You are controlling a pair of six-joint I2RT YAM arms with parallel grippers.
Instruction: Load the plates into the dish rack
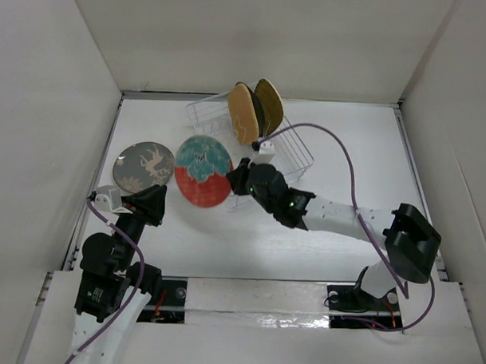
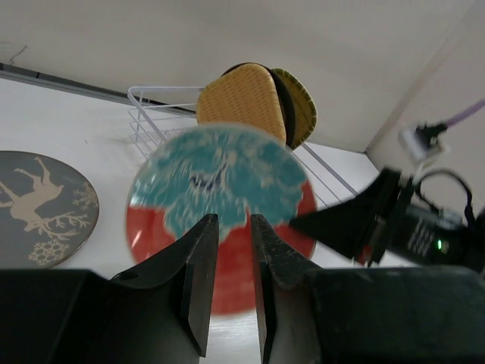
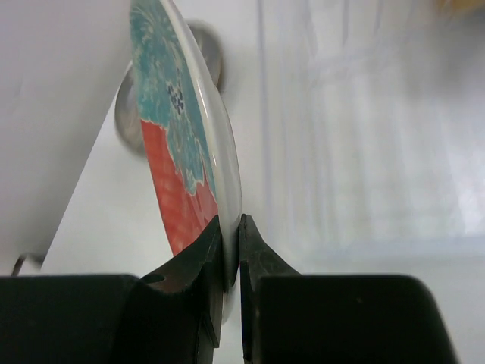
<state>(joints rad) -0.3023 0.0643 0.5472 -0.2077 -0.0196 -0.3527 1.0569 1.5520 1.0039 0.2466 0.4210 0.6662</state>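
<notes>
My right gripper (image 1: 237, 178) is shut on the rim of the red-and-teal plate (image 1: 200, 171) and holds it tilted up off the table, left of the clear dish rack (image 1: 296, 156). The right wrist view shows the plate (image 3: 178, 136) edge-on between the jaws of that gripper (image 3: 231, 221). Three plates stand in the rack: a tan rounded-square one (image 1: 242, 114), a dark-rimmed one (image 1: 259, 112) mostly hidden behind it, and another tan one (image 1: 271, 99). The grey antlered-animal plate (image 1: 144, 165) lies flat at the left. My left gripper (image 1: 158, 197) is slightly open and empty, just left of the held plate (image 2: 220, 174).
White walls enclose the table on three sides. The right arm's purple cable (image 1: 340, 149) loops over the rack's right end. The grey plate (image 2: 38, 205) lies close to the left wall. The rack (image 2: 148, 114) stands near the back wall.
</notes>
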